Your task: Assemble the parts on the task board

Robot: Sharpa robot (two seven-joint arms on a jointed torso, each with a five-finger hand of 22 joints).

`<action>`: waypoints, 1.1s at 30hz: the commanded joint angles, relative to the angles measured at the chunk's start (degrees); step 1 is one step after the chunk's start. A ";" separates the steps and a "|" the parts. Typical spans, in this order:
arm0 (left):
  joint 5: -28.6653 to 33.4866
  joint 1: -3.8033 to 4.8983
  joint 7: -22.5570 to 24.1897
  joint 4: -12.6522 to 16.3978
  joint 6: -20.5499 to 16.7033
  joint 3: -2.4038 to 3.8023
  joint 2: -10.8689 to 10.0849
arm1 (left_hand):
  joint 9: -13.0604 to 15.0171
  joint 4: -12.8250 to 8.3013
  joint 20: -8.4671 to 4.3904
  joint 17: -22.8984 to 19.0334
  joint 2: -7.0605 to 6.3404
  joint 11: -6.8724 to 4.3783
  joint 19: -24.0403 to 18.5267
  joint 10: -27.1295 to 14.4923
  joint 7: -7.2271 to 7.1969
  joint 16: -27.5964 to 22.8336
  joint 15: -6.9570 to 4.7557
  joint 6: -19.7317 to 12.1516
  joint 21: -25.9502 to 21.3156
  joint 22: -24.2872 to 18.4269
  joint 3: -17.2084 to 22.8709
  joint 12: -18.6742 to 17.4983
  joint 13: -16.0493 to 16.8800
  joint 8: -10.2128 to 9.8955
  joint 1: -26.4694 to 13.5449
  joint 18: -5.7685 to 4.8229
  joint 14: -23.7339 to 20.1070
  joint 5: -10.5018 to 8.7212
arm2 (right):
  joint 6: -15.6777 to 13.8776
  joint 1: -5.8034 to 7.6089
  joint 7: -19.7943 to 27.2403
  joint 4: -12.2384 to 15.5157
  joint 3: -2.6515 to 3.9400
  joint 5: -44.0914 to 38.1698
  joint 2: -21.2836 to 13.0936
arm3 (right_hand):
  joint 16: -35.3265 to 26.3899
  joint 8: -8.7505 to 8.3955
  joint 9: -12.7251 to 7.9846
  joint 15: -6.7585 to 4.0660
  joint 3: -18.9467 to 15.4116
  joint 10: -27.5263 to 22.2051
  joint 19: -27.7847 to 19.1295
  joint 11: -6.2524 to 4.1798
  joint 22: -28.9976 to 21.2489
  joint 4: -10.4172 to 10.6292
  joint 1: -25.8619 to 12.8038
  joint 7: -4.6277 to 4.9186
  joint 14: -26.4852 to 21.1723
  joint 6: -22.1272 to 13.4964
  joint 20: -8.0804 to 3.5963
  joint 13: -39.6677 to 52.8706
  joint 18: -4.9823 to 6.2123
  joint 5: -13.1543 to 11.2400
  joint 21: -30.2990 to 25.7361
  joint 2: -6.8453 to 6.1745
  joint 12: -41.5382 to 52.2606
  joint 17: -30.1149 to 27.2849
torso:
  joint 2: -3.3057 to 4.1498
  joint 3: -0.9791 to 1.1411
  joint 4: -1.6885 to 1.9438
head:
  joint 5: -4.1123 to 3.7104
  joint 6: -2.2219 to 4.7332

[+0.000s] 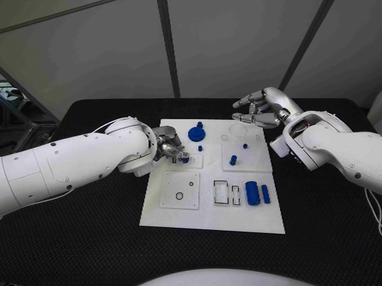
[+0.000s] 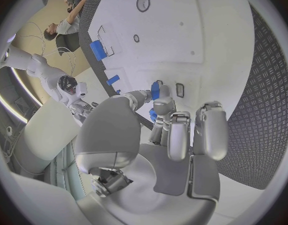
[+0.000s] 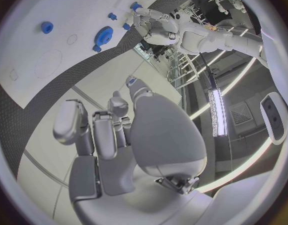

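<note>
White task board [image 1: 212, 223] lies flat mid-table [image 1: 87, 250], long axis running away from the robot. Left hand [image 1: 172, 149] sits at the board's left edge, about halfway along its length, fingers curled down onto a small blue part [image 1: 185, 159] held at the small left-hand plate; in the left wrist view the same blue part [image 2: 155, 90] is pinched between the fingertips [image 2: 163, 105], its upper end showing above them, so this hand is grasping the part. Whether the part is seated in the plate cannot be told. Right hand [image 1: 261, 108] hovers over the far right corner of the board, fingers bent inward with nothing visible in them; right wrist view confirms curled fingers [image 3: 94, 127] and an empty palm, hand above the table beside the board's edge. On the board: a blue gear [image 1: 196, 133] near the far end, left of centre, with a small blue peg [image 1: 199, 124] just beyond it; a short blue pin [image 1: 233, 159] upright in the right-hand plate, and a smaller blue piece [image 1: 244, 145] near it; two blue cylinders [image 1: 253, 193] lying side by side in the near right section, beside two rectangular slot outlines [image 1: 226, 193]. Near left plate [image 1: 179, 190] carries an oval outline and is unoccupied.
</note>
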 commanded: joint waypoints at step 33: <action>-3.41 0.03 -0.55 0.06 2.84 -0.01 0.04 | 1.63 -9.68 -0.52 14.00 0.32 -0.64 0.56 0.13 -0.86 0.16 -0.65 -0.44 0.30 1.11 8.05 -0.46 -0.59 2.02 -2.87 -0.80 5.80 0.16 | -0.06 0.08 0.34 -0.14 0.03 -0.17 0.20 | -0.40 0.28 -0.10 -0.28 -0.21 0.11 -0.30 0.04 -0.06 0.37 -0.59 0.01 3.21 -0.36 -0.16 -0.20 0.58 0.29 -0.35 -0.06 -0.28 3.71 | -0.02 0.05 -0.05 | 0.11 -0.12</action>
